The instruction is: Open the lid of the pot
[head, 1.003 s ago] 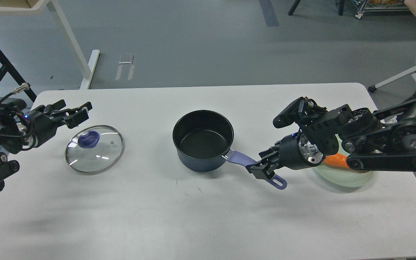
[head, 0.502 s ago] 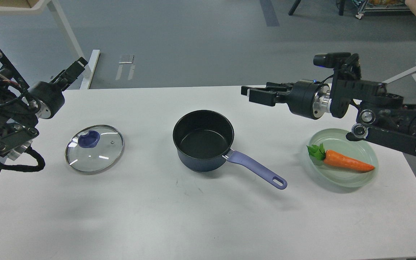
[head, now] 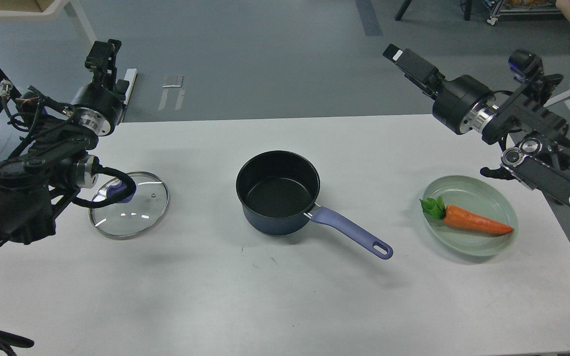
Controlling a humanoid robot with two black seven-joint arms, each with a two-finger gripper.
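The dark blue pot (head: 277, 193) stands open in the middle of the white table (head: 285, 296), its purple handle (head: 352, 231) pointing front right. The glass lid (head: 129, 204) with a purple knob lies flat on the table left of the pot, partly behind my left arm's cable. My left gripper (head: 103, 53) is raised high above the table's back left edge, pointing up and holding nothing. My right gripper (head: 406, 59) is raised above the back right edge, pointing up-left and holding nothing. Neither gripper's fingers can be told apart.
A pale green plate (head: 493, 195) with an orange toy carrot (head: 473, 222) sits at the right of the table. A person's arm and a white frame show at the far right, off the table.
Both arms have lifted up and back from the table. The right gripper left the pot handle and rose to the back right, uncovering the plate. The left gripper rose away from the lid.
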